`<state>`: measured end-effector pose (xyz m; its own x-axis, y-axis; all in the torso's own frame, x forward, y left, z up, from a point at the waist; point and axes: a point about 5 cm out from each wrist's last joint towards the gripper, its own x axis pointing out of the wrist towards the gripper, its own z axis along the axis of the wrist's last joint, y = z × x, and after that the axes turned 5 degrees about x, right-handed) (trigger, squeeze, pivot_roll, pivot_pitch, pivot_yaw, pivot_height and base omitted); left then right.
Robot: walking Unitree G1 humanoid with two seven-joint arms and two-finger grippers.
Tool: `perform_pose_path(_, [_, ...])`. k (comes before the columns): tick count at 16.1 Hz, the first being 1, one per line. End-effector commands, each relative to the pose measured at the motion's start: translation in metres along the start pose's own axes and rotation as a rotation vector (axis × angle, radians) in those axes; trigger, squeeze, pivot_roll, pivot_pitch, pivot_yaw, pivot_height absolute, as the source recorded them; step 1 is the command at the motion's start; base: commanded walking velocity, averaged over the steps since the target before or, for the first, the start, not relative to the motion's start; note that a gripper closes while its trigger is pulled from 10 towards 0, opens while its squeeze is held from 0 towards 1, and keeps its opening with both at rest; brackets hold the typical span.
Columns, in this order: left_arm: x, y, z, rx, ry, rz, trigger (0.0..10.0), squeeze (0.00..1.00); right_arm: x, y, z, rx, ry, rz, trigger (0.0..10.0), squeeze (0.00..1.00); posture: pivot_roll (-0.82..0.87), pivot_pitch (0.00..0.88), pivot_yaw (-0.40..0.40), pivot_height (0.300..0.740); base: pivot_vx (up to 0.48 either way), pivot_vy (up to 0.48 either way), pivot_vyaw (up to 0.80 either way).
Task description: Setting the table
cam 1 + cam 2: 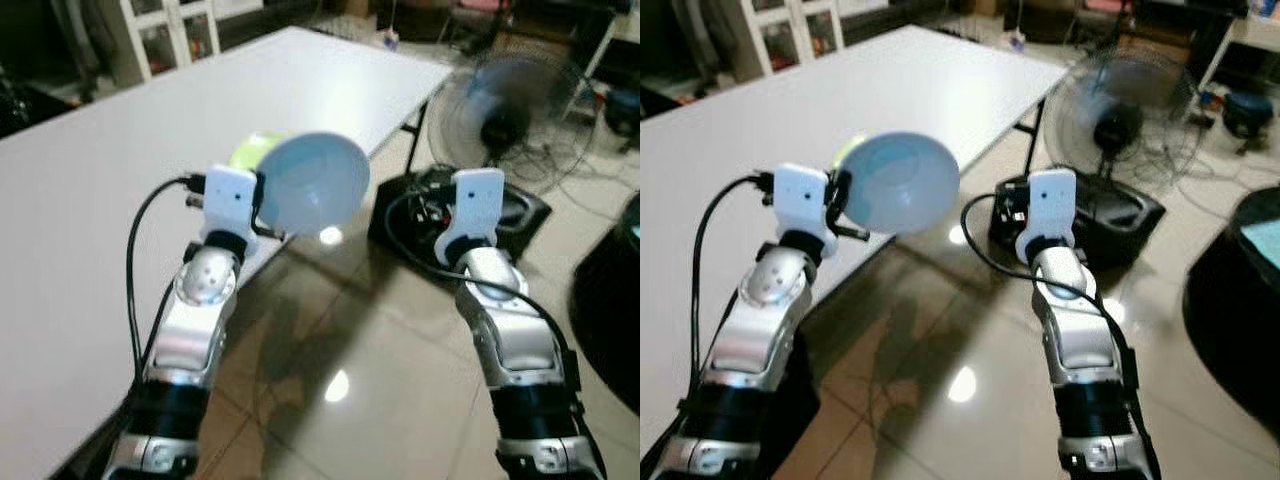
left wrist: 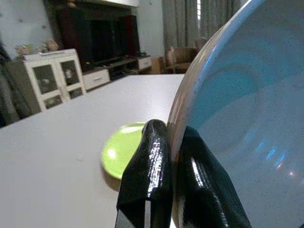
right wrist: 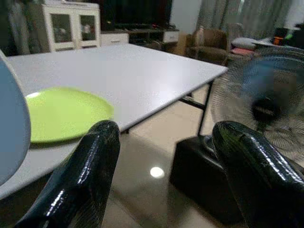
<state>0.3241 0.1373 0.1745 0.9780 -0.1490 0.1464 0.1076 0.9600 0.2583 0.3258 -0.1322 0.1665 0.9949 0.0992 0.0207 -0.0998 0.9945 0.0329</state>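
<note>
A pale blue bowl (image 1: 312, 183) is held on edge above the near edge of the white table (image 1: 120, 160), with my left gripper (image 2: 172, 156) shut on its rim. Behind the bowl a lime green plate (image 3: 61, 114) lies flat on the table near that edge; the bowl hides most of it in the eye views, leaving a sliver (image 1: 252, 150). My right gripper (image 3: 164, 175) is open and holds nothing; it hangs over the tiled floor to the right of the table, and its white wrist (image 1: 476, 205) points towards the fan.
A standing fan (image 1: 510, 105) spins to the right of the table, with a black box (image 1: 500, 215) and cables on the shiny tiled floor (image 1: 340, 400) below it. A dark round object (image 1: 610, 300) sits at far right. White cabinets (image 1: 165, 35) stand beyond the table.
</note>
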Motion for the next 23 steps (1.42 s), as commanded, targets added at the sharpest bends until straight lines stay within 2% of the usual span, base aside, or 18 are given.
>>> perform_pose_path(1, [0.0002,0.0112,0.0073,0.013,-0.035,0.042,10.0,0.0,0.0011,0.0084,0.0042,0.007,-0.015,0.032,10.0,0.0,0.0,0.0,-0.01,0.74,0.461,0.0,0.0])
perform_pose_path(4, [0.0006,0.0117,0.0073,0.014,-0.033,0.051,10.0,0.0,0.001,0.0086,0.0052,0.002,-0.02,0.037,10.0,0.0,0.0,0.0,-0.011,0.74,0.463,0.0,0.0])
perform_pose_path(8, [0.0022,0.0164,0.007,0.025,-0.026,0.08,10.0,0.0,0.0013,0.0132,0.006,-0.066,-0.025,0.068,10.0,0.0,0.0,0.0,-0.013,0.74,0.462,0.0,0.11])
perform_pose_path(12, [0.0037,0.0178,0.0075,0.026,-0.027,0.087,10.0,0.0,0.003,0.0136,0.0069,-0.064,-0.028,0.07,10.0,0.0,0.0,0.0,-0.014,0.74,0.463,0.0,0.71])
perform_pose_path(13, [0.0037,0.0179,0.0076,0.026,-0.027,0.088,10.0,0.0,0.0025,0.0131,0.0067,-0.041,-0.031,0.065,10.0,0.0,0.0,0.0,-0.014,0.74,0.465,0.0,0.0])
perform_pose_path(23, [0.0097,0.0169,0.009,-0.014,-0.018,0.077,10.0,0.0,0.0004,0.0077,0.0091,-0.018,-0.043,0.071,10.0,0.0,0.0,0.0,0.004,0.74,0.462,0.0,0.0])
